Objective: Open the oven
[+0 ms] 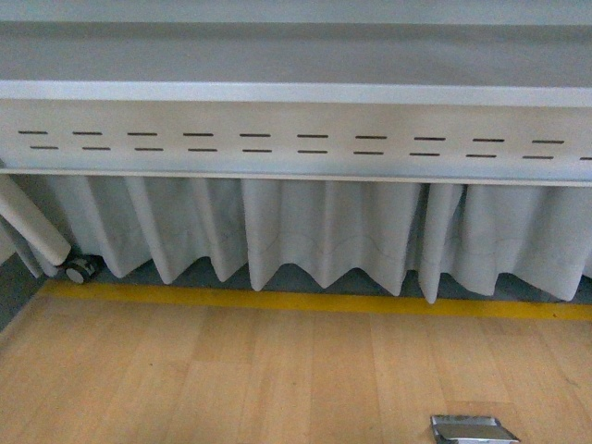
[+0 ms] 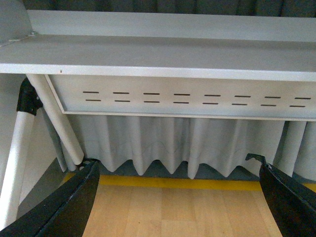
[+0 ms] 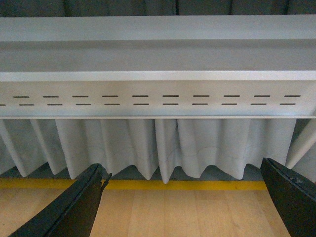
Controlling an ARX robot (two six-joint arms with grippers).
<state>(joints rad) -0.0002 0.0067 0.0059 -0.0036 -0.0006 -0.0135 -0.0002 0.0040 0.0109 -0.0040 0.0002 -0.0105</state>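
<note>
Light wood floor [image 1: 231, 370] fills the near part of the front view, planks running away from the camera. A yellow stripe [image 1: 324, 302] crosses its far edge, with a grey strip past it. A small shiny metal piece [image 1: 472, 429] lies flat on the wood, near right. A caster [image 1: 81, 269] sits on the grey bit, far left.

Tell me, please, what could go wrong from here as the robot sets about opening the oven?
1. The oven appears in no view. All cameras face the slotted panel and curtain, so any reach would be blind.
2. The left hand and right hand, both open, seem to sit below the table edge; raising them could strike it.
3. The table leg stands near the left hand, so a sideways swing might clip it.
</note>
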